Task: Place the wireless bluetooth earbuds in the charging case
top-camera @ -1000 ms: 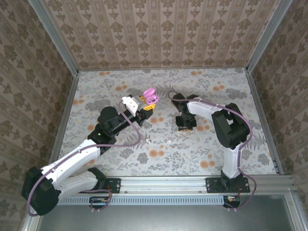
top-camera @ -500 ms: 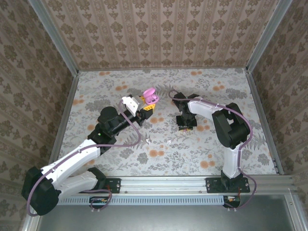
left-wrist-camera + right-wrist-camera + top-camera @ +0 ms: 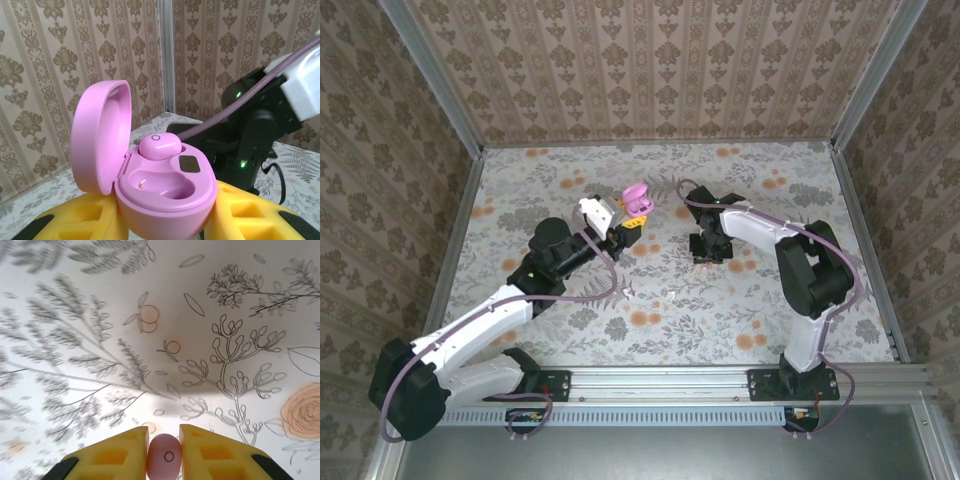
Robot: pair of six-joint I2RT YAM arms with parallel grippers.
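Note:
My left gripper [image 3: 628, 222] is shut on the open pink charging case [image 3: 637, 198] and holds it above the table. In the left wrist view the case [image 3: 165, 192] sits between the yellow fingers [image 3: 85, 220], its lid tipped back to the left. One pink earbud [image 3: 160, 146] sits in the far slot; the near slot is bare. My right gripper [image 3: 706, 250] points down at the table, to the right of the case. In the right wrist view it [image 3: 164, 435] is shut on a second pink earbud [image 3: 163, 460]. Two small white scraps [image 3: 626, 291] [image 3: 673, 295] lie on the table.
The floral table cover [image 3: 740, 310] is walled in by patterned panels, with a metal rail [image 3: 670, 380] along the near edge. My right arm [image 3: 255, 130] rises just behind the case in the left wrist view.
The right gripper's jaws have closed the last bit onto the pink earbud, and the arm's elbow has swung right. The left arm has carried the case slightly to the right.

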